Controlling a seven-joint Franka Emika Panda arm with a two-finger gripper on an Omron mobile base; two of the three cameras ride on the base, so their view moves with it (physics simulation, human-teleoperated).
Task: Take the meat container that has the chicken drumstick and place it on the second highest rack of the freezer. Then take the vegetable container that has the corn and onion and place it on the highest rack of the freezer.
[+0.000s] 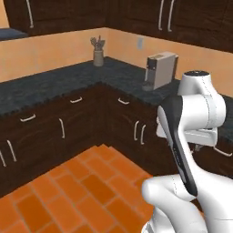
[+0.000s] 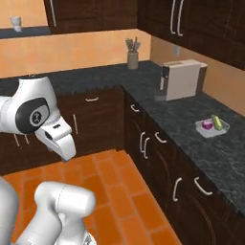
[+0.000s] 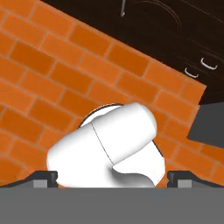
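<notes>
The pincer (image 3: 112, 177) points down at the brick floor, its 2 tips wide apart and holding nothing. The vegetable container (image 2: 212, 128) with the onion (image 2: 207, 124) and the corn (image 2: 217, 122) sits on the counter (image 2: 191, 122), well apart from the pincer. The container looks light, stiff and shallow; its rim seems the best place to grip, keeping it level.

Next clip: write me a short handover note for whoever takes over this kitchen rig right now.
Gripper: open, holding nothing, pointed down at the orange brick floor, arm folded over the base.
Job's things: the shallow clear vegetable tray, holding the round purple onion and the pale green corn cob, sits on the dark speckled counter, right of the boxy beige coffee machine. I cannot place the drumstick container or the freezer from these views.
Done: nothing visibly.
Left: find the freezer, shelve the meat container, then this tray.
</notes>
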